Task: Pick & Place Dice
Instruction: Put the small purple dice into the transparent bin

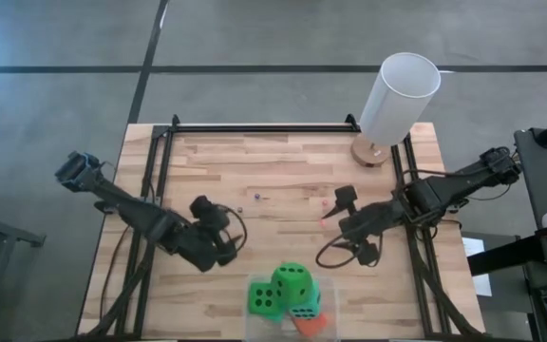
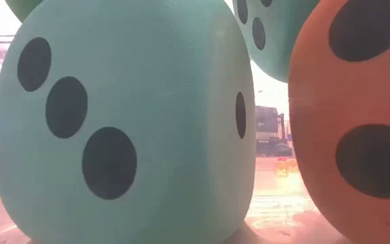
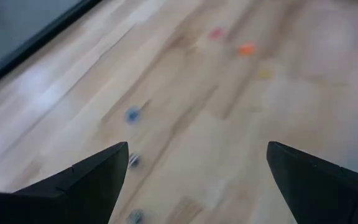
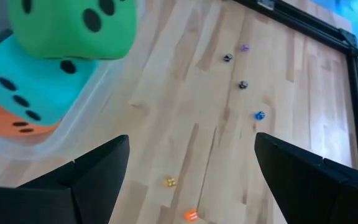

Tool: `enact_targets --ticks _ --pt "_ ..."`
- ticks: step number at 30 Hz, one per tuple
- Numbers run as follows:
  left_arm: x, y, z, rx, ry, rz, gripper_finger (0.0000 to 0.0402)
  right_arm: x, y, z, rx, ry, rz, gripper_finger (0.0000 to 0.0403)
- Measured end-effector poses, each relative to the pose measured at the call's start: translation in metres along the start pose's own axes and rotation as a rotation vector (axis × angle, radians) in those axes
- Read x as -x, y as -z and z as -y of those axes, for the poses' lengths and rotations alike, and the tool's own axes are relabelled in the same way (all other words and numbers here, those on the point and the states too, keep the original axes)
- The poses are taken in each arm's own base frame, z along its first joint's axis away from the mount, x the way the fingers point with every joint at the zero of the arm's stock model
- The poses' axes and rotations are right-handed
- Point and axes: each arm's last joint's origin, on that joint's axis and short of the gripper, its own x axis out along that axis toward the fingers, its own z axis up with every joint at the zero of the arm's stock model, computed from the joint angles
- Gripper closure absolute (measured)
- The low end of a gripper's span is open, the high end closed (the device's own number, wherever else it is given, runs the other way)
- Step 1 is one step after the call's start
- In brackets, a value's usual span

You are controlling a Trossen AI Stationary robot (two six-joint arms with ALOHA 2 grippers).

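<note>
The left hand hangs over the left half of the wooden bench, its fingers spread wide with nothing between them; under it lies bare wood dotted with a few tiny coloured bits.

Right of that hand, at the near edge of the bench, the dice sit heaped together. In the high view one bright green die lies on the left of the heap, a second green die rides on top, a teal die shows just below it, and the orange-red die pokes out at the near side. The right wrist view suggests a clear shallow tray under the heap, though its outline is hard to make out. The low view is filled by a teal die and the orange-red die side by side.

Farther right, the right hand hovers above the bench, beyond the heap, its fingers spread and empty.

At the far right corner stands a white cylinder on a round wooden base.
</note>
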Motion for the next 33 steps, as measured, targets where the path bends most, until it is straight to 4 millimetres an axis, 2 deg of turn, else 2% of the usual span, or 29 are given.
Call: enact_targets --ticks 5,10,21,27,33 --pt "-0.01 0.002 -0.024 0.177 -0.148 -0.146 0.0011 -0.001 -0.002 0.005 -0.018 0.015 0.021 0.006" --pt "-0.021 0.004 -0.037 0.314 -0.207 -0.242 0.0014 -0.002 -0.004 0.007 -0.039 0.027 0.044 0.006" --pt "-0.07 0.04 -0.086 0.635 -0.449 -0.459 0.0015 -0.003 -0.005 0.007 -0.046 0.029 0.058 0.006" --pt "-0.091 0.052 -0.101 0.758 -0.433 -0.515 0.0015 -0.003 -0.005 0.007 -0.046 0.028 0.058 0.006" --pt "-0.1 0.063 -0.108 0.788 -0.433 -0.528 0.0018 -0.003 -0.005 0.007 -0.042 0.028 0.058 0.006"
